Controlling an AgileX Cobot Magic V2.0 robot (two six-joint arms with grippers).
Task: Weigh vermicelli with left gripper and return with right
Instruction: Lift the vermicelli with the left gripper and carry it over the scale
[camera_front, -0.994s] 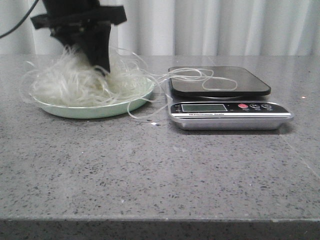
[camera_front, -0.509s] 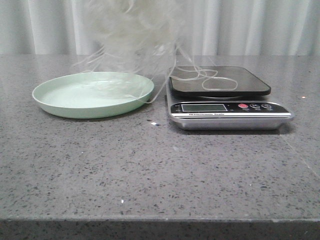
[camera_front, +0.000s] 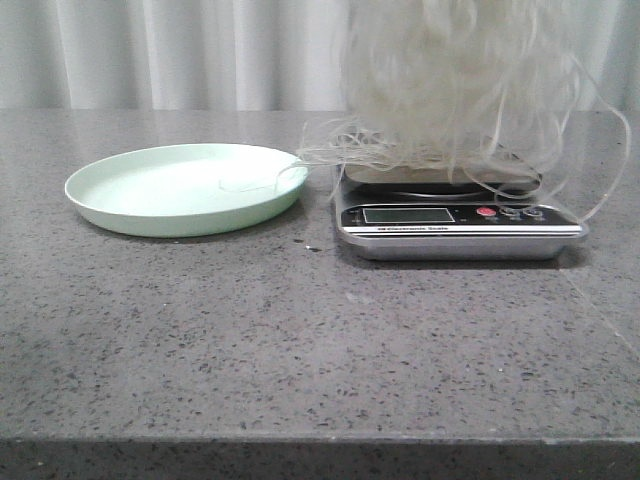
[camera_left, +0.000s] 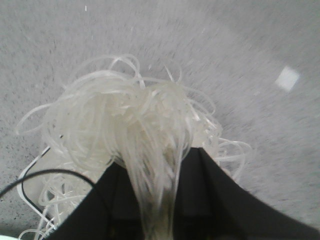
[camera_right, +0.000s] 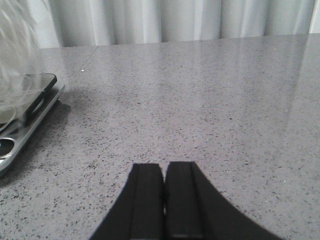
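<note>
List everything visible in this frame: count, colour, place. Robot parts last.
vermicelli: one tangle, whitish translucent, hanging over the scale, lowest strands reaching the platform, stray loops trailing to the plate rim
plate: one, pale green, left on the table, only a stray strand in it
scale: one, silver body, dark platform, red button, right of the plate
table: one, grey speckled
curtain: white, behind the table
left gripper: black fingers shut on the vermicelli, above the scale
right gripper: black fingers together, low over bare table, right of the scale
</note>
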